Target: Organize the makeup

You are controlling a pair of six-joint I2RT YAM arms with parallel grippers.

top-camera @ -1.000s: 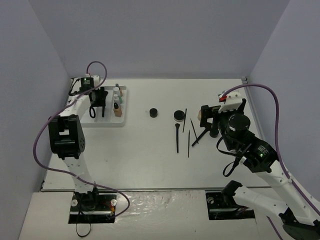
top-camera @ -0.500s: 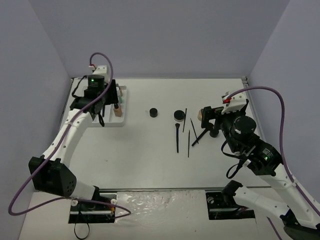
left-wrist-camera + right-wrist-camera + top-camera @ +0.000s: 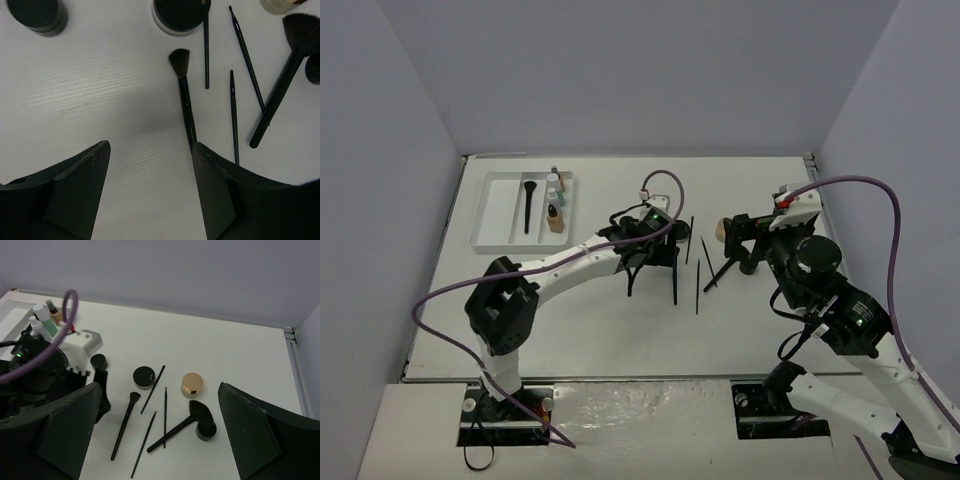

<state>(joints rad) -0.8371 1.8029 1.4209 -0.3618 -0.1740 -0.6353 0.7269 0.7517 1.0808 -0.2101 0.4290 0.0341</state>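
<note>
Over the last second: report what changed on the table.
The left gripper swung from the white tray to mid-table, open over a powder brush, leaving a black brush in the tray. The right gripper, open, barely shifted; the loose pencils stayed put.

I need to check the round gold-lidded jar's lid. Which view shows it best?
Right wrist: the round gold-lidded jar stands whole and unobstructed. Top external shows only a small tan sliver of it; left wrist cuts it off at the top edge.

Black brushes, pencils, jars lying scattered
</note>
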